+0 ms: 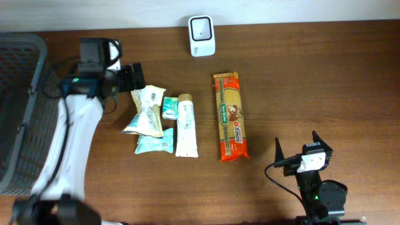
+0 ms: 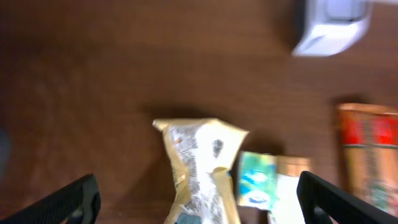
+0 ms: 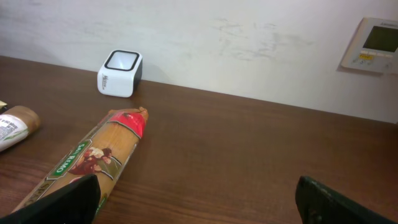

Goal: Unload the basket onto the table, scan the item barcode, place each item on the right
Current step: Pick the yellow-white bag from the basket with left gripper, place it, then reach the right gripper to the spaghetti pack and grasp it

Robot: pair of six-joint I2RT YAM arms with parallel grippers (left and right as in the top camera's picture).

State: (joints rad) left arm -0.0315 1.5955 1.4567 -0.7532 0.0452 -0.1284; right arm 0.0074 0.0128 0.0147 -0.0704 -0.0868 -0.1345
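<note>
**While the left gripper (image 1: 134, 76) hangs open, the cream snack pouch (image 1: 147, 111) lies on the table**

As the overhead view shows, the left gripper has its two fingers spread wide, with nothing between them. It sits just beside the upper end of the cream snack pouch, which lies flat on the brown table (image 1: 325, 75). In the blurred left wrist view the pouch is low in the middle, and one dark finger is seen at each lower corner, well apart from it.

Close to the right of the pouch there is a small green-white packet (image 1: 170, 107), and next to it a white tube (image 1: 186, 125) lying lengthwise. A teal packet (image 1: 153, 144) lies just under the pouch. A long orange pasta package (image 1: 230, 116) lies to the right of the tube, apart from it.

The white scanner (image 1: 201, 35) stands at the far edge of the table, near the wall, apart from all the items. A dark basket (image 1: 19, 112) is at the left side.

The right gripper (image 1: 299, 145) is at the near right of the table, fingers also spread wide and empty, well apart from the pasta package.
</note>
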